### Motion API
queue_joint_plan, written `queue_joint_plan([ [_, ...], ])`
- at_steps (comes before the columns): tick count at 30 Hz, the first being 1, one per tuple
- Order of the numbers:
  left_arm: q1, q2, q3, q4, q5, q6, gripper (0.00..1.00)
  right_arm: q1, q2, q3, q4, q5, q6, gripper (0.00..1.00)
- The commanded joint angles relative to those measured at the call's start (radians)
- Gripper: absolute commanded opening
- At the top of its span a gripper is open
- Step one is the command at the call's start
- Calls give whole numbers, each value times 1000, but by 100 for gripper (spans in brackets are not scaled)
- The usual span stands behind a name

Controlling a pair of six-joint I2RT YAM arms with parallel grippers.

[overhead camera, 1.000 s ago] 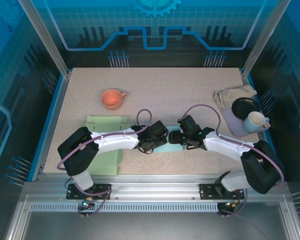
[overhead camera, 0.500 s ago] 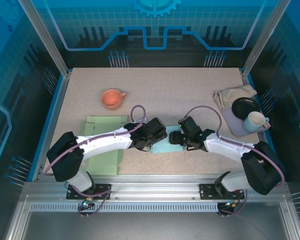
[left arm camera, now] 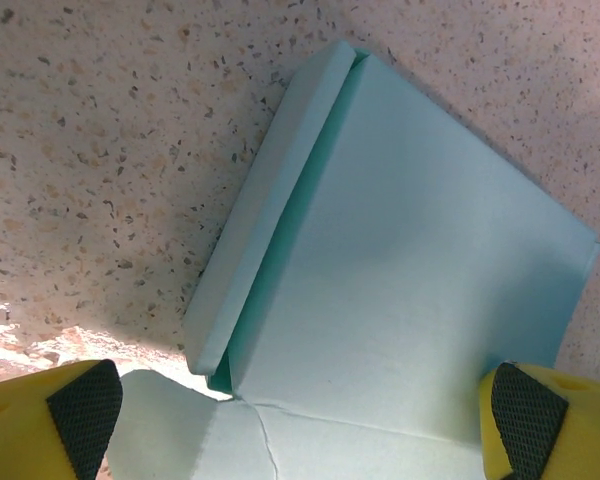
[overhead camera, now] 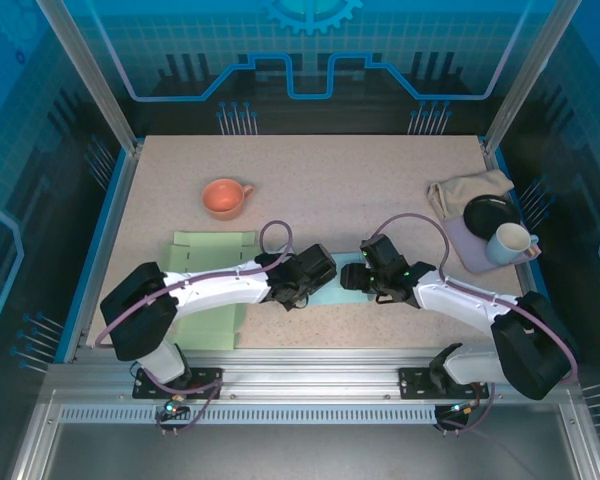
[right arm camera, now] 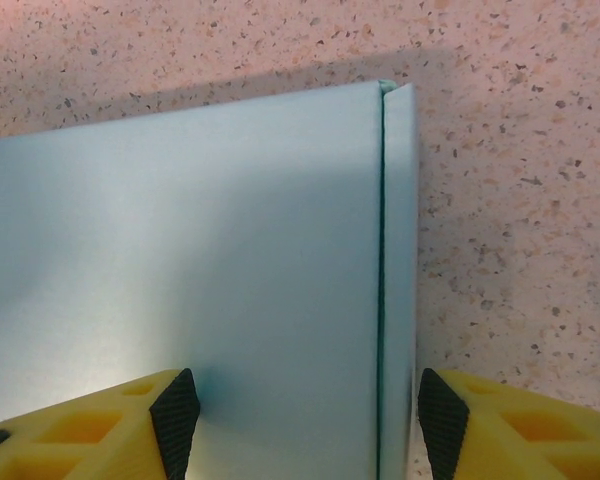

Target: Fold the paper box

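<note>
While we hang the left gripper (left arm camera: pixel 307 405) wide above the teal paper box (left arm camera: pixel 400 250), the half-open right gripper (right arm camera: pixel 308 415) straddles its side flap (right arm camera: pixel 398 250) at lower right, likely for creasing.

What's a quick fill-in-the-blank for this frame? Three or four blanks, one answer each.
The cup at the far left of the table is ____ in colour.
The flat green sheet lies partly under the ____ arm.
Over the paper box, the left gripper has its jaws ____.
The mug stands near the table's ____ edge.
Missing words: orange; left; open; right.
</note>
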Motion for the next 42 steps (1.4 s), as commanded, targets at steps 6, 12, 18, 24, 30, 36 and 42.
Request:
queue_joint_plan([
  [6, -17, 53, 3, 30, 27, -49, 95, -9, -8, -10, -16, -4, 12, 63],
  [12, -18, 76, -9, 40, 48, -80, 93, -8, 8, -11, -15, 2, 18, 63],
  [18, -18, 84, -7, 49, 59, -101, 90, -10, 40, -12, -9, 0, 32, 62],
  [24, -19, 97, -9, 60, 65, -110, 82, -11, 33, -17, -11, 5, 39, 62],
  [30, -19, 118, -15, 90, 89, -122, 77, -12, 33, -19, -9, 6, 43, 62],
  [36, -19, 124, -9, 61, 69, -118, 77, -11, 23, -20, -17, 12, 44, 62],
  [42, -19, 116, -22, 30, 32, -115, 77, -11, -33, -18, -54, 29, 44, 64],
])
